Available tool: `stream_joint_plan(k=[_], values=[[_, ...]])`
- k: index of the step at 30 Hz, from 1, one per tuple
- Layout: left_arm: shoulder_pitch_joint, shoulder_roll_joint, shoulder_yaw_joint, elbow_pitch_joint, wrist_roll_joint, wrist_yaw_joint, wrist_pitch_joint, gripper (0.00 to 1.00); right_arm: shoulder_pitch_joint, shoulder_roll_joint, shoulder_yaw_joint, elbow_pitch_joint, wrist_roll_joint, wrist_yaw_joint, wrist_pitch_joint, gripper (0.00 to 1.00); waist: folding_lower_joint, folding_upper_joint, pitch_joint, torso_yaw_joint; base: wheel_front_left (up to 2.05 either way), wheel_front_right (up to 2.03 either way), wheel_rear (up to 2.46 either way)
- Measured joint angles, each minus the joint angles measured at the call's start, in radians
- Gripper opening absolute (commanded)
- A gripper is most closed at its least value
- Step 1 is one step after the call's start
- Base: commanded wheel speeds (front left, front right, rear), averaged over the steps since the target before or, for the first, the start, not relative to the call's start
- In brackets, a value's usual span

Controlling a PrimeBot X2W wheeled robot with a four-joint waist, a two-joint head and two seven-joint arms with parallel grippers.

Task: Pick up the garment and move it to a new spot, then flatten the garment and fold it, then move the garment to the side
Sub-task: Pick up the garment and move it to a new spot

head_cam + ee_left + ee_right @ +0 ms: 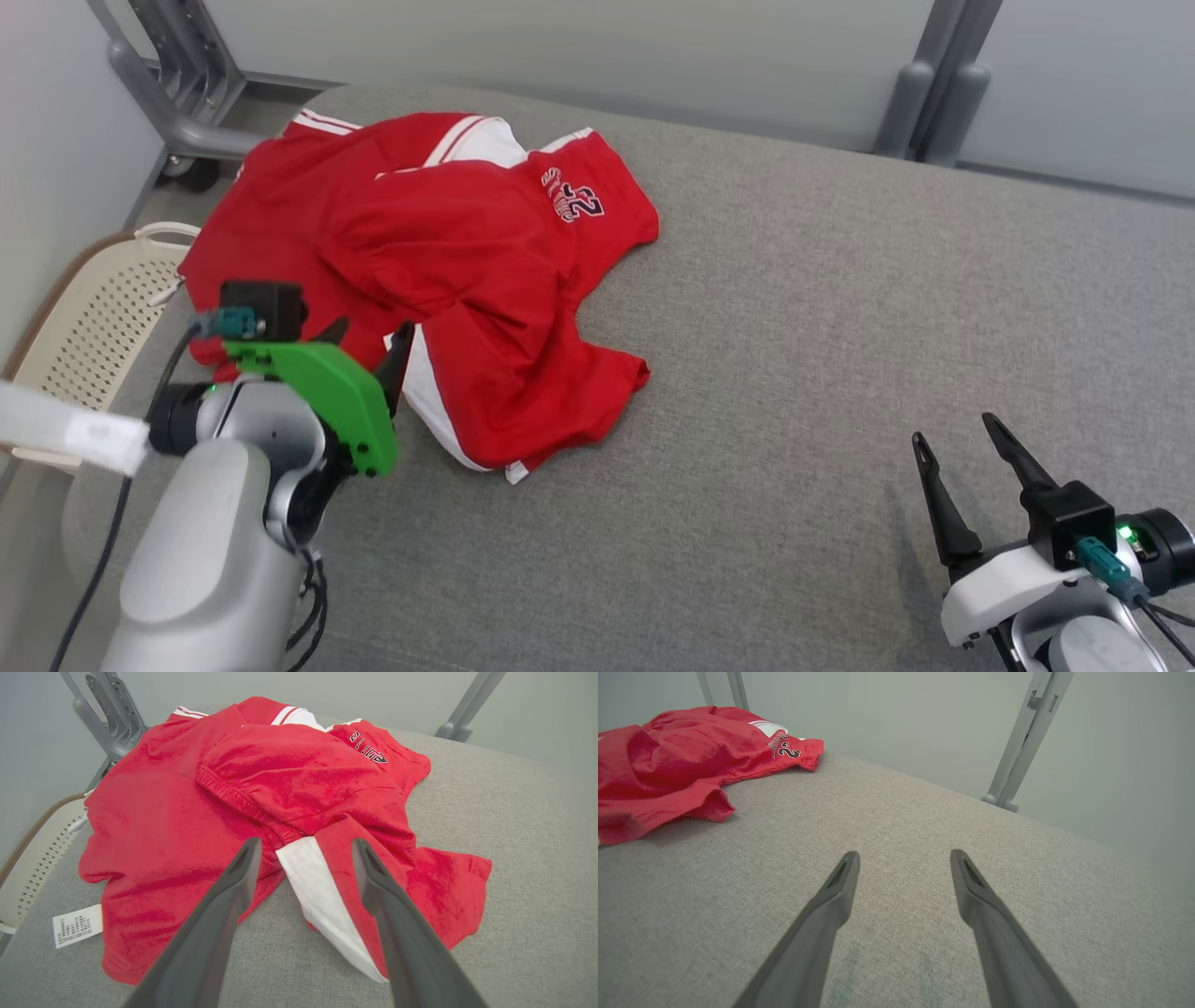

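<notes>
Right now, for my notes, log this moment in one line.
red-and-white fabric garment: crumpled on grey cloth surface | left gripper: jaws open at its edge | right gripper: jaws open, clear

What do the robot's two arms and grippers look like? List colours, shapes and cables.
Each gripper has two long, dark, tapering fingers. The left gripper carries a bright green plate on a silver-grey arm; the right gripper sits on a white housing. Both bear a black box with a teal plug and dark cables.
</notes>
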Motion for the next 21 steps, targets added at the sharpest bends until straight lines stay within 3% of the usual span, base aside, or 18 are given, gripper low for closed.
stream_joint_plan(k=[3, 6, 13, 14, 15, 16, 21], values=[[-0.082, -0.029, -0.004, 0.023, -0.084, 0.000, 0.099, 1.00, -0.024, -0.012, 0.006, -0.002, -0.001, 0.000, 0.000, 1.00, 0.0000, 0.0000, 0.041, -0.011, 0.00, 0.00, 0.00], [-0.134, -0.021, -0.020, 0.088, -0.084, 0.000, 0.150, 1.00, -0.054, -0.024, 0.018, -0.003, -0.002, 0.000, 0.000, 1.00, 0.0000, 0.0000, 0.079, -0.029, 0.00, 0.00, 0.00], [-0.163, -0.022, -0.071, 0.273, -0.079, 0.002, 0.168, 1.00, -0.083, -0.029, 0.016, -0.001, -0.002, 0.000, 0.000, 1.00, 0.0000, 0.0000, 0.140, -0.097, 0.00, 0.00, 0.00], [-0.163, -0.021, -0.075, 0.294, -0.080, 0.002, 0.160, 0.80, -0.088, -0.028, 0.012, -0.003, -0.002, 0.000, 0.000, 1.00, 0.0000, 0.0000, 0.147, -0.107, 0.00, 0.00, 0.00], [-0.164, -0.021, -0.081, 0.310, -0.082, 0.002, 0.148, 0.32, -0.090, -0.028, 0.007, -0.004, -0.002, 0.000, 0.000, 1.00, 0.0000, 0.0000, 0.153, -0.116, 0.00, 0.00, 0.00], [-0.167, -0.019, -0.092, 0.324, -0.080, 0.002, 0.137, 0.00, -0.090, -0.027, 0.003, -0.004, -0.002, 0.000, 0.000, 1.00, 0.0000, 0.0000, 0.159, -0.126, 0.00, 0.00, 0.00], [-0.190, 0.009, -0.168, 0.348, -0.082, 0.002, 0.150, 0.00, -0.086, -0.020, -0.015, -0.003, 0.000, 0.000, 0.000, 1.00, 0.0000, 0.0000, 0.174, -0.159, 0.00, 0.00, 0.00]])
